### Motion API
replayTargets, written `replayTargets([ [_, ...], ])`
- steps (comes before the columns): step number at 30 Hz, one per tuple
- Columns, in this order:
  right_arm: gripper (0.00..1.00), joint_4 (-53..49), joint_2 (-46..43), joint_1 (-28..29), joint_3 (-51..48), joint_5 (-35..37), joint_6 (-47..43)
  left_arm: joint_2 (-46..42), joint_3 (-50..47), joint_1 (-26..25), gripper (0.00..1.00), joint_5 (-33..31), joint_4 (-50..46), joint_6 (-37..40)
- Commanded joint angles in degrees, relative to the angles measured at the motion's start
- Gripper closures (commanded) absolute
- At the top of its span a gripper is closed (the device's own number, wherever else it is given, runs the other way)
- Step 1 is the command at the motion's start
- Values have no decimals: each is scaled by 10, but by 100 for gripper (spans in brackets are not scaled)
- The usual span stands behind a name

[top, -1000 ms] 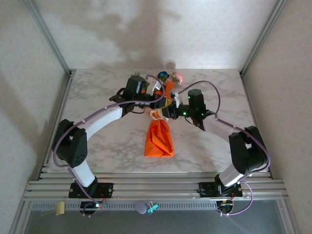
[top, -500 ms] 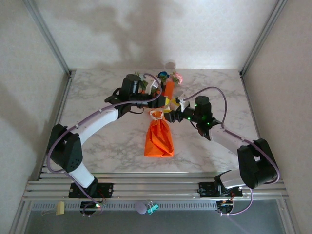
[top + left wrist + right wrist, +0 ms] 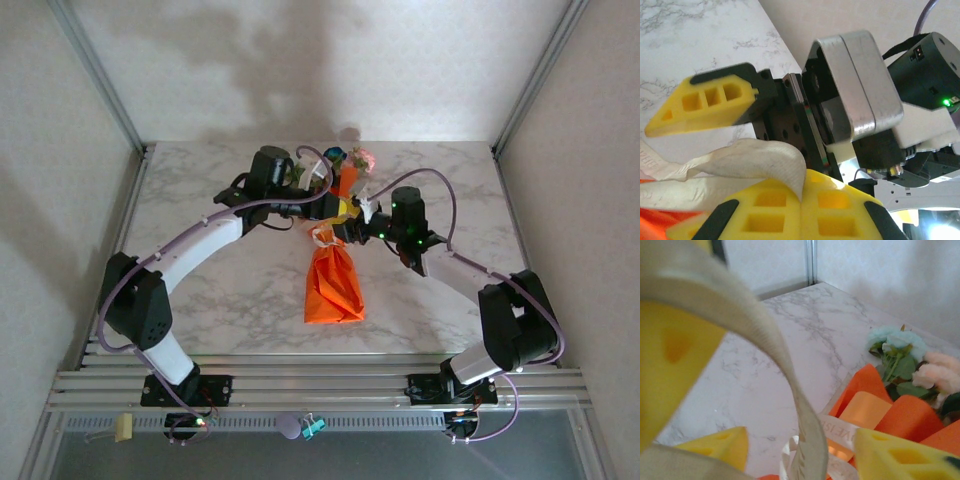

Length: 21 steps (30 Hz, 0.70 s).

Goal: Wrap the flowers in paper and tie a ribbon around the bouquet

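Observation:
The bouquet [image 3: 335,285] lies mid-table, an orange paper [image 3: 900,415] cone with its flowers [image 3: 350,160] pointing away from me. Pale and pink blooms [image 3: 897,345] poke out of the paper's mouth. The cream ribbon [image 3: 324,236] circles the waist. My left gripper [image 3: 340,208] hovers over the waist, shut on a ribbon [image 3: 740,160] end between its yellow fingers [image 3: 765,210]. My right gripper [image 3: 358,224] faces it closely from the right, and one of its fingers [image 3: 705,105] is close by. It [image 3: 805,457] is open, and a ribbon strand [image 3: 785,360] arches down between its spread fingers without being pinched.
Marble tabletop [image 3: 200,200] stretches bare to the left and right of the bouquet. Metal frame posts [image 3: 105,80] and pale walls bound the table. The rail [image 3: 320,385] with both arm bases runs along the near edge.
The right gripper drew back to the right, then returned to the bouquet's waist, its jaws widening and then narrowing partway. The cone's bottom shifted slightly right. The left gripper kept hold of the ribbon.

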Motion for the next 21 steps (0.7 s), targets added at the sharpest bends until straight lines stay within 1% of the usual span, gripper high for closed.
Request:
replayTargets([
  [1,50,14,-2,4,6,-8,27,6,19,4,100,8,-19,20],
  [3,52,21,-8,3,-1,-3,39,6,18,4,100,0,-22,21],
  [5,57,19,-14,4,-5,-3,46,6,18,5,100,-8,-25,21],
  [11,82,25,-13,3,-14,-9,73,8,19,8,100,-30,-24,16],
  [12,87,26,-14,3,-15,-10,76,7,18,9,100,-35,-21,13],
  [14,99,25,-14,5,-16,-12,81,5,18,10,100,-56,-21,6],
  [15,100,23,-13,5,-17,-12,84,3,18,11,100,-73,-20,-1],
  [16,100,20,-13,4,-15,-11,91,-1,16,11,97,-98,-19,-14],
  [17,100,13,-12,4,-13,-10,95,-6,9,11,75,-120,-9,-33],
  [18,100,-3,-11,4,-6,-5,101,-17,-6,10,59,-152,11,-69],
  [19,100,-21,-9,4,2,1,111,-32,-30,9,53,-193,36,-123],
  [20,100,-34,-7,4,7,9,122,-48,-57,8,49,-226,64,-184],
  [21,100,-47,-4,4,11,11,139,-70,-90,5,47,-279,83,-265],
])
